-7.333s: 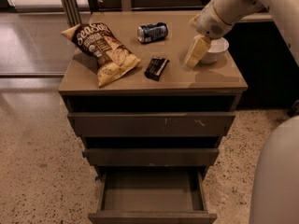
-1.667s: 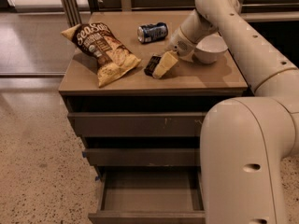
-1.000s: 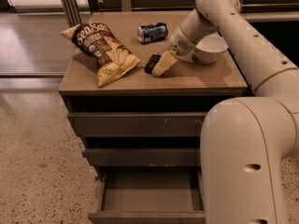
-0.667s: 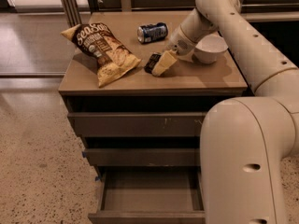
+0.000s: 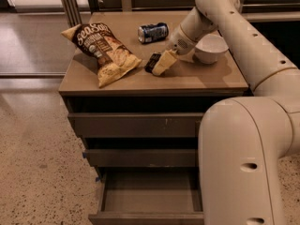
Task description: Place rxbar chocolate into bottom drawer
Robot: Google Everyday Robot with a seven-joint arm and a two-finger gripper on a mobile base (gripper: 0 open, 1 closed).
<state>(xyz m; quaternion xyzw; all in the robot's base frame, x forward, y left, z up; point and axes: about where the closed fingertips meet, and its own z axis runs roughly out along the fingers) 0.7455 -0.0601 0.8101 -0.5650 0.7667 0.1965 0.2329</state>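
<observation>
Well: bottom drawer (image 5: 147, 196) open but far below the top, so a long carry; chip bag (image 5: 105, 50) near, could get swept; gripper (image 5: 159, 67) on rxbar chocolate (image 5: 151, 61) mid-countertop, grip shut; flat bar may slip.

**Tool at the chocolate bar**

The tool (image 5: 161, 64) touches the dark chocolate bar (image 5: 152, 61) at the middle of the counter (image 5: 187, 81), between a chip bag (image 5: 104, 52) toward the left edge and a white bowl (image 5: 211, 48) toward the right. A can (image 5: 153, 32) lies behind, on its side. The bottom drawer (image 5: 147, 193) stands open.
</observation>
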